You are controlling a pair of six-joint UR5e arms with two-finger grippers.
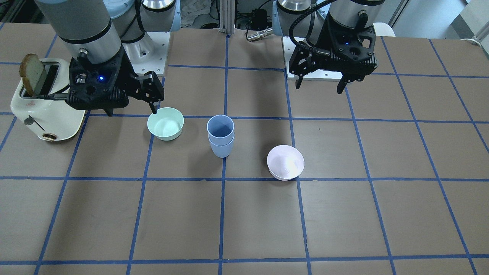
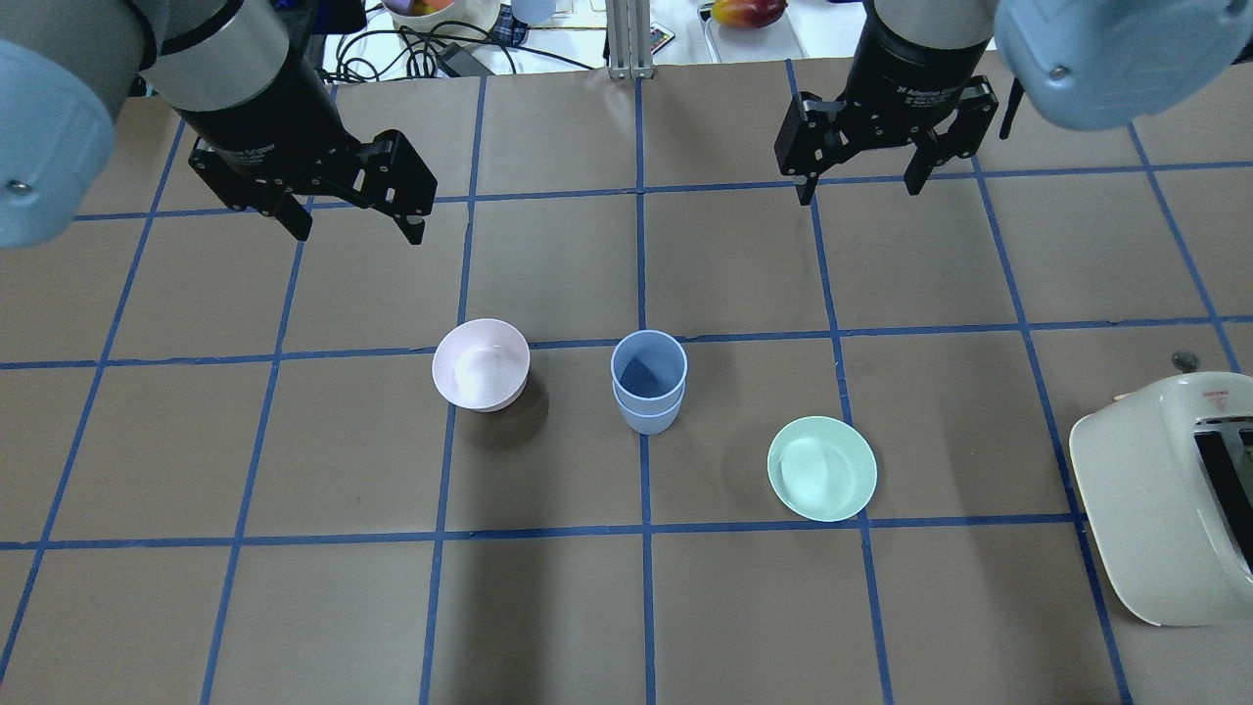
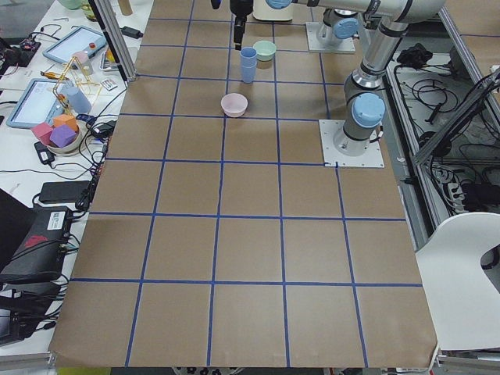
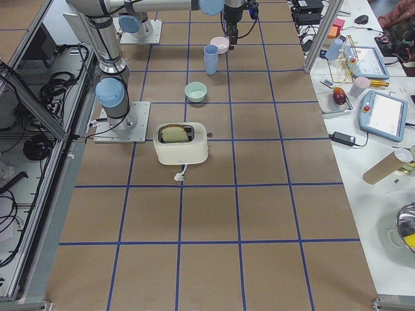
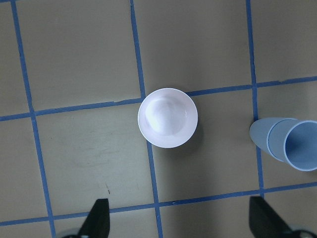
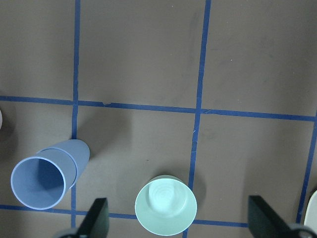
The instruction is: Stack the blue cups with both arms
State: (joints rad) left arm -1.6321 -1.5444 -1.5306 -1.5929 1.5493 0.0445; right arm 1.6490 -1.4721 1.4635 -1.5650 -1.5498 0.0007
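Note:
The two blue cups [image 1: 220, 135] stand nested one inside the other, upright, at the table's middle [image 2: 648, 382]. The stack also shows in the left wrist view [image 5: 287, 144] and the right wrist view [image 6: 47, 173]. My left gripper [image 2: 357, 230] is open and empty, raised above the table behind the pink bowl [image 2: 481, 364]; it is on the right of the front-facing view [image 1: 319, 88]. My right gripper [image 2: 859, 191] is open and empty, raised behind the green bowl [image 2: 822, 468], and on the left of the front-facing view [image 1: 132, 112]. Neither gripper touches the cups.
The pale pink bowl [image 1: 285, 162] stands on the stack's left-arm side and the mint-green bowl [image 1: 165, 123] on its right-arm side. A cream toaster [image 1: 46, 110] with a bread slice [image 1: 32, 74] stands on the table beyond the right arm [image 2: 1165, 499].

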